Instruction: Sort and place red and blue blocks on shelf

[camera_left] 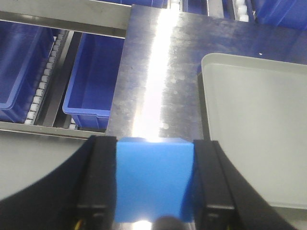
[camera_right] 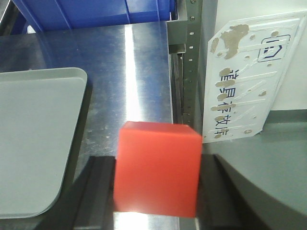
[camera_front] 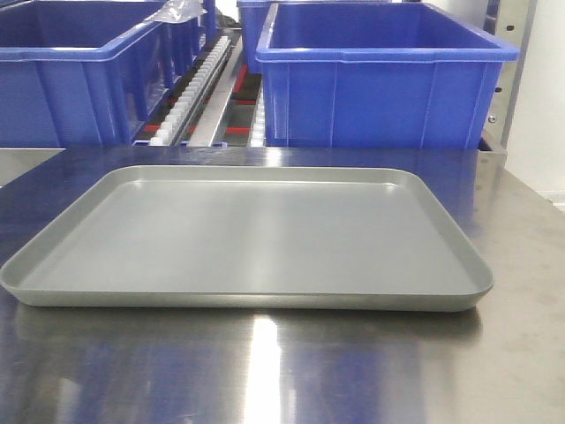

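Stainless table (camera_front: 265, 371) is recorded nearest in the front view, spanning the frame. Two dark-blue bins (camera_front: 380, 79) (camera_front: 62, 79) are stood behind it, with a roller track (camera_front: 199, 88) between them. A grey tray (camera_front: 247, 238) is laid flat on the table. The left gripper (camera_left: 154, 191) is clamped on the blue block (camera_left: 153, 167), held over the table's edge beside the tray. The right gripper (camera_right: 156, 196) is clamped on the red block (camera_right: 157, 163), held over the table between the tray and a perforated upright (camera_right: 192, 62).
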`<move>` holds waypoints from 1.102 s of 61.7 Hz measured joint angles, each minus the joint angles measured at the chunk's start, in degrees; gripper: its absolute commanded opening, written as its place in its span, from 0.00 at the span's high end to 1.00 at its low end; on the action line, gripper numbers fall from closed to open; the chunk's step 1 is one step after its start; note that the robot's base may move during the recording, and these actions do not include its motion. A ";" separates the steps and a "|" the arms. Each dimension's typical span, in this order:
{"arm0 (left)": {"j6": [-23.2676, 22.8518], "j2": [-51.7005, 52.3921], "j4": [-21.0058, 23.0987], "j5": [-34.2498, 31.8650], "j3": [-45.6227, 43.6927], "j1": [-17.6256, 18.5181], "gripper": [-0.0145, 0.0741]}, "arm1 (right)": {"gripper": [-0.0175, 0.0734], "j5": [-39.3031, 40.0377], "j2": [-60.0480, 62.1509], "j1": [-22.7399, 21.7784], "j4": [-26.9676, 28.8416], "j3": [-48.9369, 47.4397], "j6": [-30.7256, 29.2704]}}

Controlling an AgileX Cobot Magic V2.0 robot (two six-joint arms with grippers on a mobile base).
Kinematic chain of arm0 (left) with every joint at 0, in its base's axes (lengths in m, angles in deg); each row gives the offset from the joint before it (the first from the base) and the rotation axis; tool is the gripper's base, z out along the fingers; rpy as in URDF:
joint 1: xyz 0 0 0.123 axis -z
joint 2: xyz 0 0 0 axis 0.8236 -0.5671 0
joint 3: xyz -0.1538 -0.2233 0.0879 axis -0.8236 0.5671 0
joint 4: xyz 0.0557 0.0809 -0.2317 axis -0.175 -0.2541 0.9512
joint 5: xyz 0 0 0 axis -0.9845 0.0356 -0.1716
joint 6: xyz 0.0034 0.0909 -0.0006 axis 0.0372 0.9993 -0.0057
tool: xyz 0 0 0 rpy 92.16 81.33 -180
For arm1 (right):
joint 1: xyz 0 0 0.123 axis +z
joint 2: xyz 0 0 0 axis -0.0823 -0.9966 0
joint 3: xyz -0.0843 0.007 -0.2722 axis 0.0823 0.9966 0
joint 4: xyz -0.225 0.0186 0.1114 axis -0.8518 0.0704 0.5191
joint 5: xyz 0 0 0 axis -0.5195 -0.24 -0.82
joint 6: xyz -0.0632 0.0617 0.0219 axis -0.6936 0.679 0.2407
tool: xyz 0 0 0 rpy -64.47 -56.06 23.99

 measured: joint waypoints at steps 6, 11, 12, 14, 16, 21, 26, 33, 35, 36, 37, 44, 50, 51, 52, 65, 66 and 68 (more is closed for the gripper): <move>0.00 0.00 -0.08 0.00 0.00 0.00 0.70 | 0.75 0.00 0.00 0.00 0.00 0.00 0.00; 0.00 0.00 -0.08 0.00 0.00 0.00 0.70 | 0.75 0.00 0.00 0.00 0.00 0.00 0.00; 0.00 0.00 -0.08 0.00 0.00 0.00 0.70 | 0.75 0.00 0.00 0.00 0.00 0.00 0.00; 0.00 0.00 -0.08 0.00 0.00 0.00 0.70 | 0.75 0.00 0.00 0.00 0.00 0.00 0.00; 0.00 0.00 -0.08 0.00 0.00 0.00 0.70 | 0.75 0.00 0.00 0.00 0.00 0.00 0.00; 0.00 0.00 -0.08 0.00 0.00 0.00 0.70 | 0.75 0.00 0.00 0.00 0.00 0.00 0.00; 0.00 0.00 -0.08 0.00 0.00 0.00 0.70 | 0.75 0.00 0.00 0.00 0.00 0.00 0.00; 0.00 0.00 -0.08 0.00 0.00 0.00 0.70 | 0.75 0.00 0.00 0.00 0.00 0.00 0.00; 0.00 0.00 -0.08 0.00 0.00 0.00 0.70 | 0.75 0.00 0.00 0.00 0.00 0.00 0.00; 0.00 0.00 -0.08 0.00 0.00 0.00 0.70 | 0.75 0.00 0.00 0.00 0.00 0.00 0.00; 0.00 0.00 -0.08 0.00 0.00 0.00 0.70 | 0.75 0.00 0.00 0.00 0.00 0.00 0.00; 0.00 0.00 -0.08 0.00 0.00 0.00 0.70 | 0.75 0.00 0.00 0.00 0.00 0.00 0.00; 0.00 0.00 -0.08 0.00 0.00 0.00 0.70 | 0.75 0.00 0.00 0.00 0.00 0.00 0.00; 0.00 0.00 -0.08 0.00 0.00 0.00 0.70 | 0.75 0.00 0.00 0.00 0.00 0.00 0.00; 0.00 0.00 -0.08 0.00 0.00 0.00 0.70 | 0.75 0.00 0.00 0.00 0.00 0.00 0.00; 0.00 0.00 -0.08 0.00 0.00 0.00 0.70 | 0.75 0.00 0.00 0.00 0.00 0.00 0.00; 0.00 0.00 -0.08 0.00 0.00 0.00 0.70 | 0.75 0.00 0.00 0.00 0.00 0.00 0.00; 0.00 0.00 -0.08 0.00 0.00 0.00 0.70 | 0.75 0.00 0.00 0.00 0.00 0.00 0.00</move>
